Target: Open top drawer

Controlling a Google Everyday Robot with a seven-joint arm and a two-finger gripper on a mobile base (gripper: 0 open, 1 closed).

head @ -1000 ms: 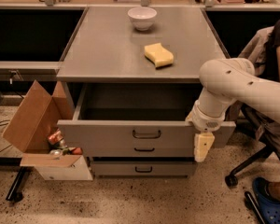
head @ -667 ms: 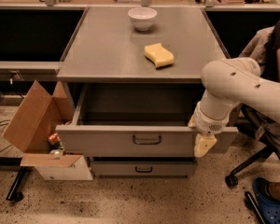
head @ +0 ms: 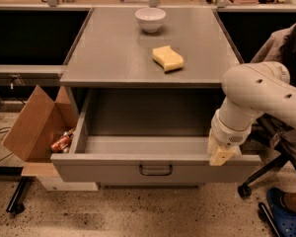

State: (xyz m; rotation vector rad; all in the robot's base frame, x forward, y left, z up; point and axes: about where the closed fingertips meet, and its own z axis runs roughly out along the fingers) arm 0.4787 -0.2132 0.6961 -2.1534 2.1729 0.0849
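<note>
Below a grey cabinet top [head: 113,53], we see the top drawer [head: 98,171] wide open, the gripper [head: 222,154] at its right rim, likely for pulling; its grip we cannot tell.

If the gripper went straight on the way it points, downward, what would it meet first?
Probably the front rim of the wide grey metal top drawer, at its right end, where the gripper sits; depth is unclear.
</note>
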